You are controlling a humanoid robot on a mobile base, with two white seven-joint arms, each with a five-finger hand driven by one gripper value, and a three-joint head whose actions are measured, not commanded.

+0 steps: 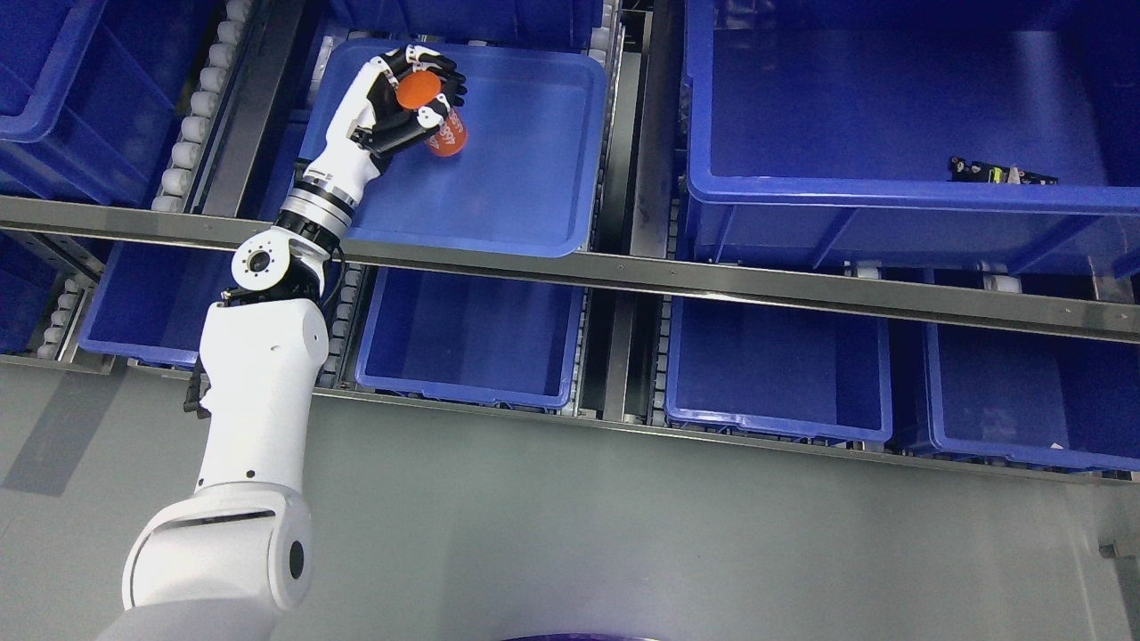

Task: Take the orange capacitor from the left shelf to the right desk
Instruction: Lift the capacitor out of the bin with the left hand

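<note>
So the biggest thing here is the metal shelf rack (623, 271), running across the whole view with roller tracks and two levels of blue bins on it. Below it, on the near side, there's just plain grey floor (623, 534). The large blue bin (891, 191) on the upper right is the biggest container, and it has a small dark part (1002, 171) lying in it toward the right side, too small to tell what it is. On the upper left sits a shallower blue tray (534, 178), tilted a bit toward the camera, and that's where the action is. The lower level has a row of more blue bins (472, 338), all looking about the same. The white left arm (258, 374) comes in from the lower left and reaches up over the front rail of the rack into the tray. The left hand (401, 102) is at the far left part of the tray, with its black and white fingers (441, 67) curled around an orange capacitor (432, 111). It's a short orange cylinder with some white print on its side, and the round end faces the camera. The hand has it properly wrapped, thumb on one side and fingers on the other. Can't quite tell if the capacitor touches the tray floor or is just above it.
</note>
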